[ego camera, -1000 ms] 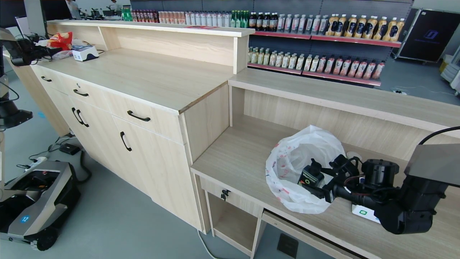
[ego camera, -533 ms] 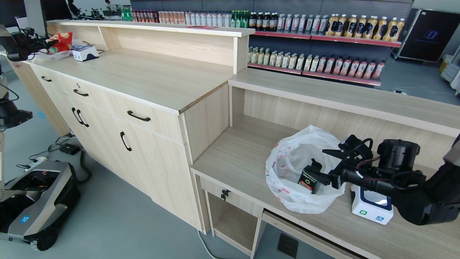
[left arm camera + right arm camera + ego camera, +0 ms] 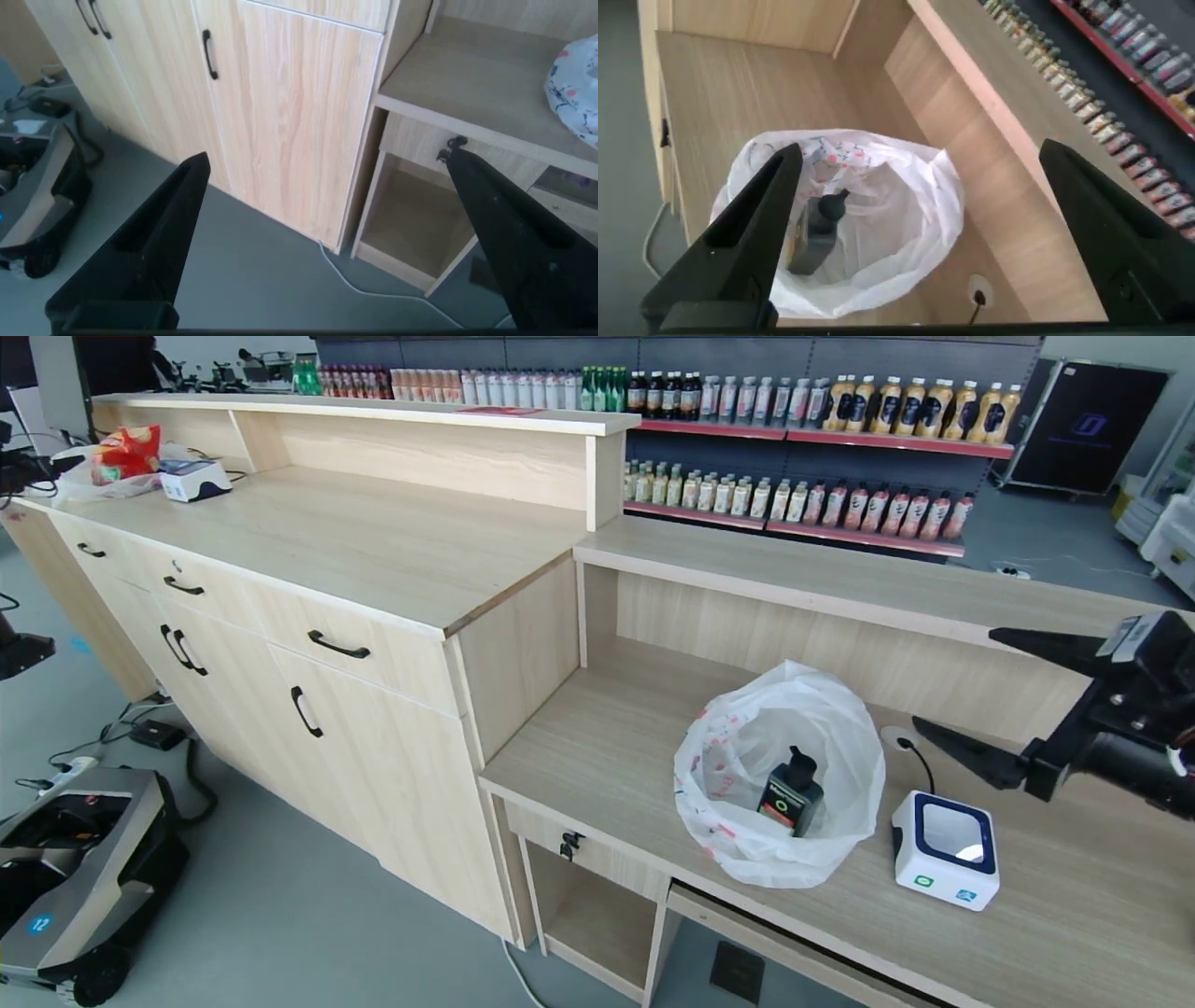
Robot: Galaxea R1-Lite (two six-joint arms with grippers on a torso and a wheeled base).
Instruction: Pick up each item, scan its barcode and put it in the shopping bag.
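- White plastic shopping bag (image 3: 728, 775) standing open-mouthed on the lower tabletop (image 3: 616, 737), close to its front edge.
- Inside the bag, a dark bottle (image 3: 792, 793) with a black cap and an orange-and-green label, cap end up and leaning against the thin plastic; seen from above in the right wrist view as well, bottle (image 3: 814, 233) low in the bag (image 3: 906, 215).
- Just beside the bag, on the robot's right, a white barcode scanner (image 3: 945, 849) with a dark-framed window facing up; apart from the bag, not touching it.
- Behind the scanner, a black cable (image 3: 920, 761) running up to a round port in the tabletop.
- Right pincer (image 3: 953, 678) spread wide and empty, hanging in the air above the scanner, well clear of the bag; both black fingers pointing toward the bag.
- Left pincer (image 3: 327, 157) likewise spread wide, holding nothing, out over the grey floor (image 3: 243, 271) in front of the pale wooden cabinet doors (image 3: 290, 103).
- On the higher tabletop (image 3: 373, 541), far off at its end, a second scanner (image 3: 191, 481) and a red snack bag (image 3: 126, 450).
- Beyond the counter, red-edged shelves (image 3: 794, 527) lined with rows of drink bottles.
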